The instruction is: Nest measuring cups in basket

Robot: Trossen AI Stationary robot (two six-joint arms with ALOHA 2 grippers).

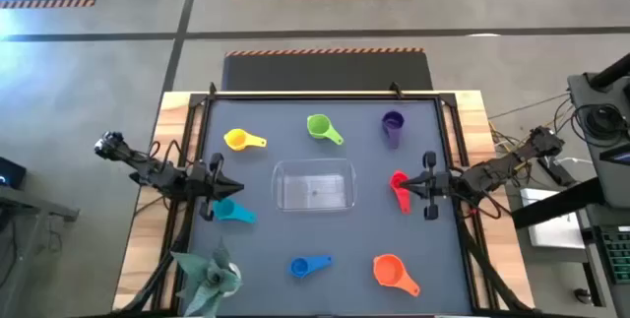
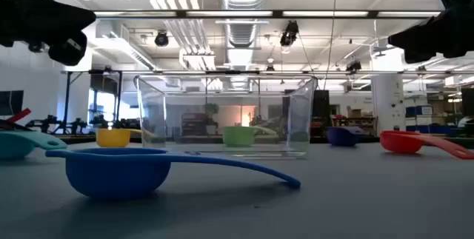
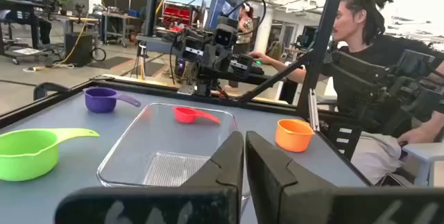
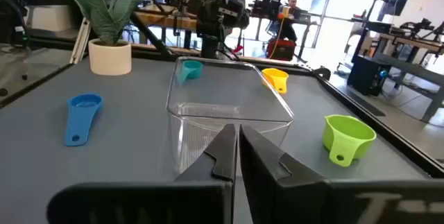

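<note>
Leftmost, the left gripper [image 1: 219,176] waits with jaws closed on nothing, above the teal cup [image 1: 228,211], the yellow cup [image 1: 237,140] beyond. Centrally, the clear basket [image 1: 314,184] sits empty on the counter [image 1: 295,234], ringed by the green cup [image 1: 319,126], blue cup [image 1: 303,267], purple cup [image 1: 393,123] and orange cup [image 1: 389,270]. Rightward, the right gripper [image 1: 424,186], jaws closed and empty, hovers by the red cup [image 1: 399,186].

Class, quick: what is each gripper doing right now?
Left gripper: closed, holding nothing.
Right gripper: closed, holding nothing.
</note>
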